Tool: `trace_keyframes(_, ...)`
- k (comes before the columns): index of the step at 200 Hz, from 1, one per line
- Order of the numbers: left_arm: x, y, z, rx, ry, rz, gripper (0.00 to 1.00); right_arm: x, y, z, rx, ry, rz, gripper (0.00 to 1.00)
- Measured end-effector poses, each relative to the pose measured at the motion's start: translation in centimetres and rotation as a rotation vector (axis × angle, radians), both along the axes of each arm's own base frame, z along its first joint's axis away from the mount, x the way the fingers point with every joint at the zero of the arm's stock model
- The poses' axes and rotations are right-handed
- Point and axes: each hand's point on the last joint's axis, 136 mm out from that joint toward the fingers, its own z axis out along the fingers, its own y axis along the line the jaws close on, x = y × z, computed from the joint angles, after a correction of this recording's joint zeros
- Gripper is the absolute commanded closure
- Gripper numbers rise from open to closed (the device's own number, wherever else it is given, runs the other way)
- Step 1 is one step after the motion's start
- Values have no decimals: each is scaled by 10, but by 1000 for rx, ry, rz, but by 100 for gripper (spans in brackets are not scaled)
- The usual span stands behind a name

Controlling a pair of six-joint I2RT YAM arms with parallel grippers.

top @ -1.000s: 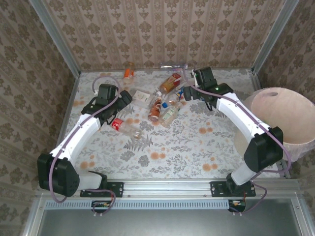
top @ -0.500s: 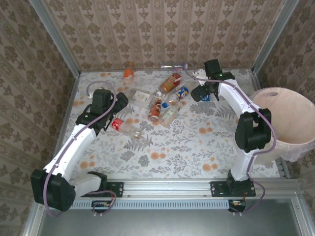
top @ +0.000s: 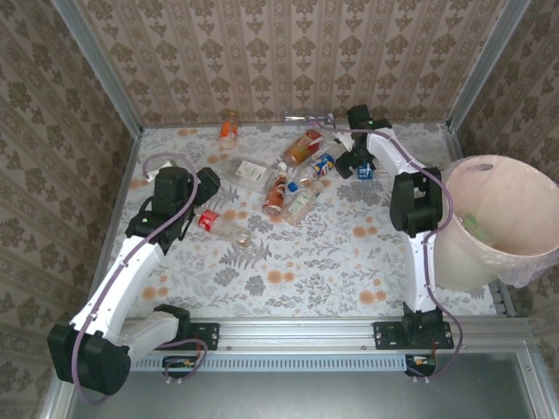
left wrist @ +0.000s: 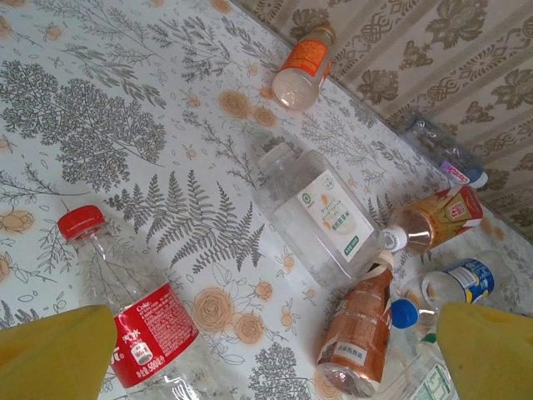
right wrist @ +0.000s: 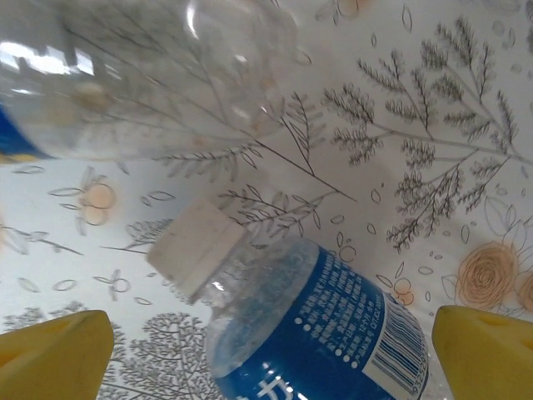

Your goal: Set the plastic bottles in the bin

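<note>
Nine plastic bottles (top: 277,194) strewn on table (top: 349,262), one bin (top: 456,255), left hand (top: 208,181) wide, right hand (top: 356,168) wide.

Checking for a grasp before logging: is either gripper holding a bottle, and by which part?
Nothing is held. Both are open: left gripper near the red-capped bottle, right gripper close above the blue-labelled bottle.

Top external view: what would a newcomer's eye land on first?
A scatter of clear plastic bottles with coloured labels lies on the far half of the floral table. The large round pinkish-beige bin, lined with clear plastic, stands at the table's right edge. The right gripper hangs open over a blue-labelled bottle.
</note>
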Motion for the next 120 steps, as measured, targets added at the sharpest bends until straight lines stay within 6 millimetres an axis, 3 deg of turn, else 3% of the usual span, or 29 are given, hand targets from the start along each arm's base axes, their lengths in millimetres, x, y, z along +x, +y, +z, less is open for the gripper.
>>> trace_keyframes(51,0,1,1,0,-3,3,0,-17,-28,-10,31,94,-70,1)
trace_keyframes(75,0,1,1,0,-3,3,0,-30,-30,-18,70,148,-83,2)
trace_keyframes(109,0,1,1,0,-3,2,0,-60,-24,-51,98,262,-104,3)
trace_keyframes(120,0,1,1,0,-3,2,0,-60,-23,-49,104,247,-111,5)
